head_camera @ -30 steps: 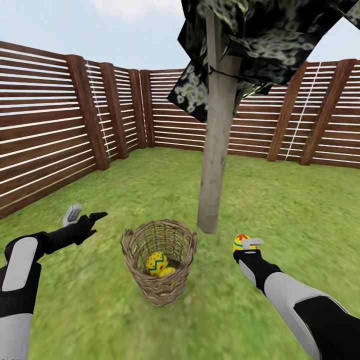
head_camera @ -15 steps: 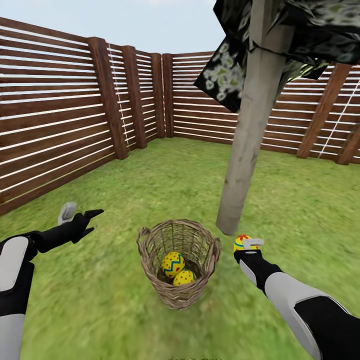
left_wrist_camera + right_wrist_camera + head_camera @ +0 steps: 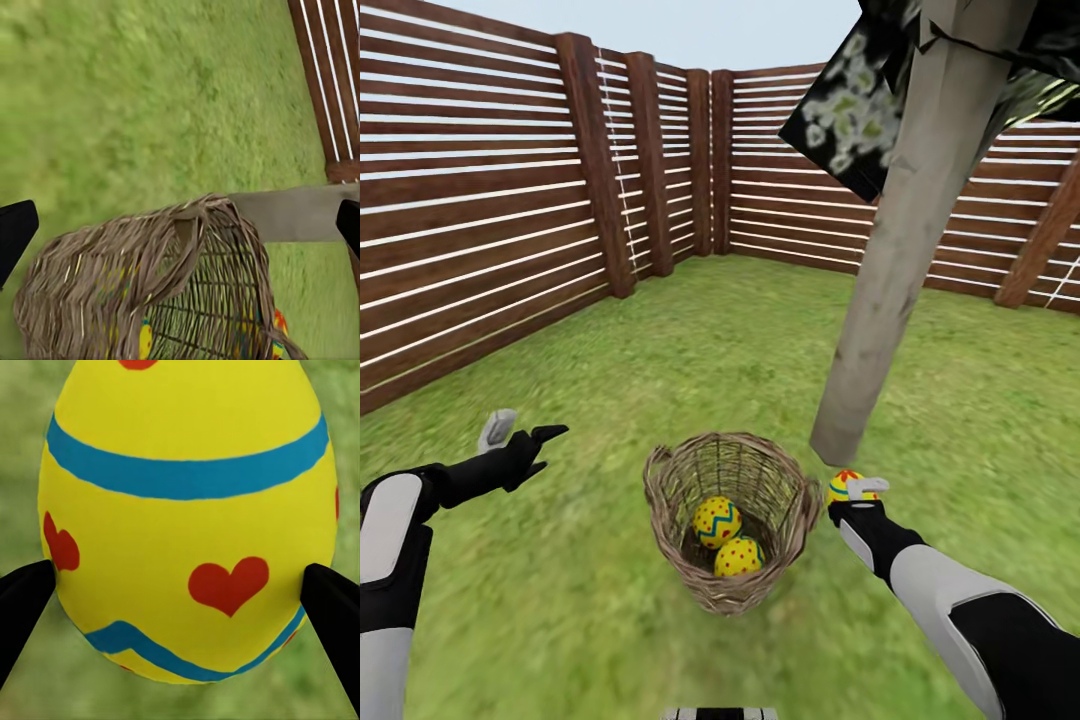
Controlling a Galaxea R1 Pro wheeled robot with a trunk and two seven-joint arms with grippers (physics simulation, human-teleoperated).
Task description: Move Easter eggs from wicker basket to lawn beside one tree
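Eggs first: two of them (image 3: 717, 521) (image 3: 739, 556) are lying in the bottom of the basket (image 3: 682, 468), touching each other, and the third egg (image 3: 187, 510) is sitting between your right jaws, both black fingertips (image 3: 26, 600) pressing on its sides. In the head view that held egg (image 3: 842, 487) is hanging just off the basket's right rim, close to the foot of the tree (image 3: 900, 260).

You are keeping the right gripper (image 3: 857, 490) clenched on the egg, low over the lawn (image 3: 690, 350), with grass blurred behind it in the right wrist view.

Your left gripper (image 3: 520, 432) is hovering out to the left of the basket, well apart from it, jaws released and spread wide with nothing between them. In the left wrist view the two dark fingertips (image 3: 15, 232) are showing at opposite edges, and the basket (image 3: 112, 277) is lying between them further off, with bits of yellow egg glinting through the weave.

The basket is standing upright on the grass just beside the trunk. The slatted fence (image 3: 480, 200) is running behind on the left and across the back, meeting at a corner.
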